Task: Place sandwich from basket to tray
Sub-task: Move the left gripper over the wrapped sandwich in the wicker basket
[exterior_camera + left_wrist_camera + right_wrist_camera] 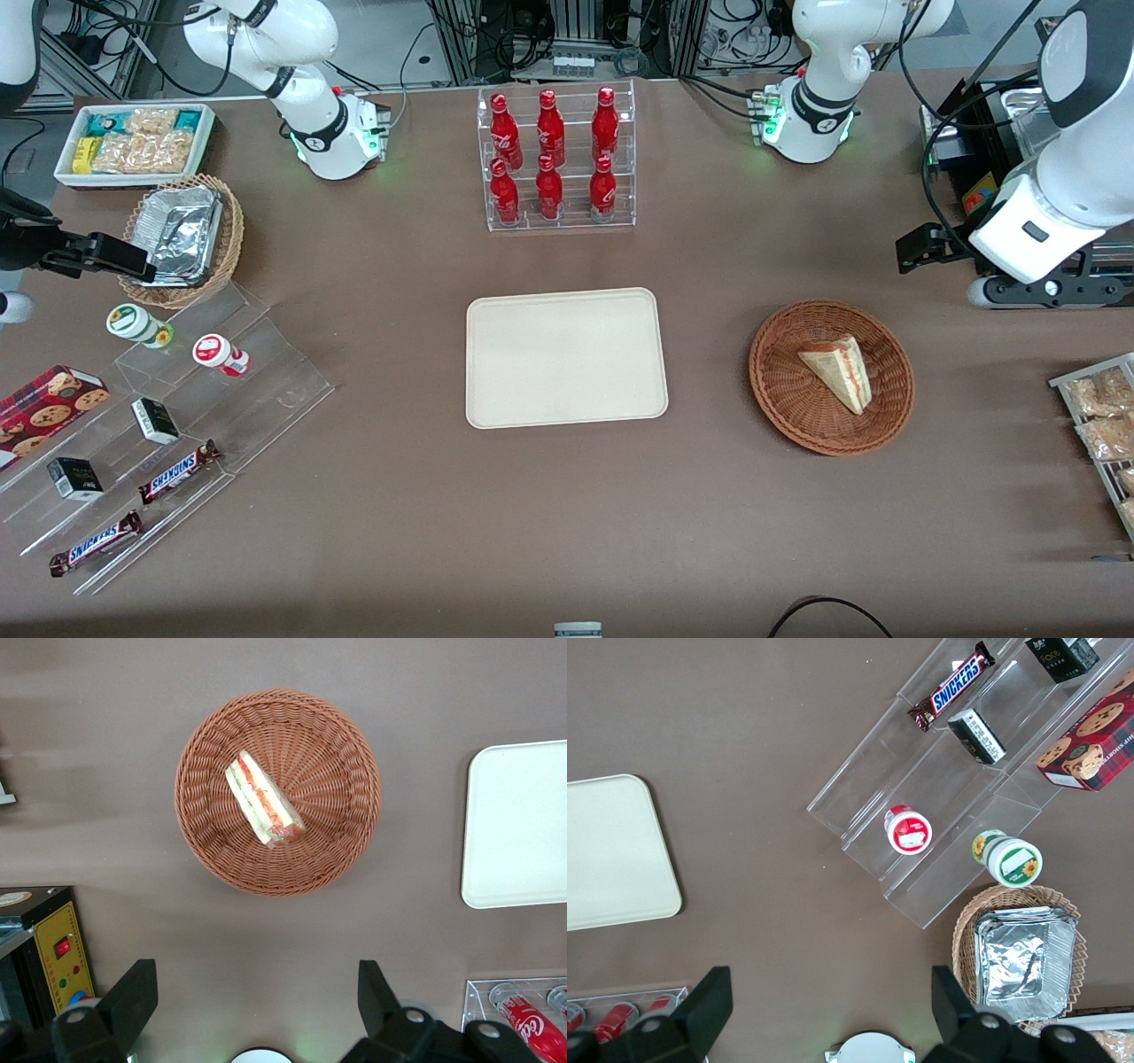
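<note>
My gripper (250, 992) hangs high above the brown table (567, 532), its 2 fingers (133, 992) spread wide apart and holding nothing. In the front view it sits out at my end of the table (921, 248), farther from the front camera than the basket (780, 390) and well apart from it.

The basket (345, 842) is a round, reddish-brown wicker bowl resting on the table. Inside it lies 1 sandwich (840, 370), a pale triangular wedge in clear wrap, with red and light filling showing along its edge (264, 799). It rests near the middle of the basket, tilted across the weave, and nothing touches it but the basket.

The tray (567, 356) lies flat beside the basket, toward the parked arm's end, with a strip of bare table between the 2. It is cream-beige with rounded corners and a low rim, and only 1 end of it shows from my wrist (518, 824).

Farther from the front camera than the tray stands a clear rack (560, 217) holding 6 red bottles (549, 128).
</note>
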`<act>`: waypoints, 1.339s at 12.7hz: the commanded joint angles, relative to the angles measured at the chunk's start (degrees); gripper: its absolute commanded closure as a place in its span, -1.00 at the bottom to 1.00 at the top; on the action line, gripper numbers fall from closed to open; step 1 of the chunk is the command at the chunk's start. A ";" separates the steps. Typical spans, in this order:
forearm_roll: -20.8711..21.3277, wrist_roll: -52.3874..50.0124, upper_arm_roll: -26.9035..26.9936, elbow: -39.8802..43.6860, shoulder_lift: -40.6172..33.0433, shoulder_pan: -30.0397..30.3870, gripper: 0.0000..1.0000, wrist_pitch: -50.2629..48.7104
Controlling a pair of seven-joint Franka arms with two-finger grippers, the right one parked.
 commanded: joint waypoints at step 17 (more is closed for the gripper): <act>-1.74 0.73 0.07 -26.63 3.08 1.94 -1.00 33.46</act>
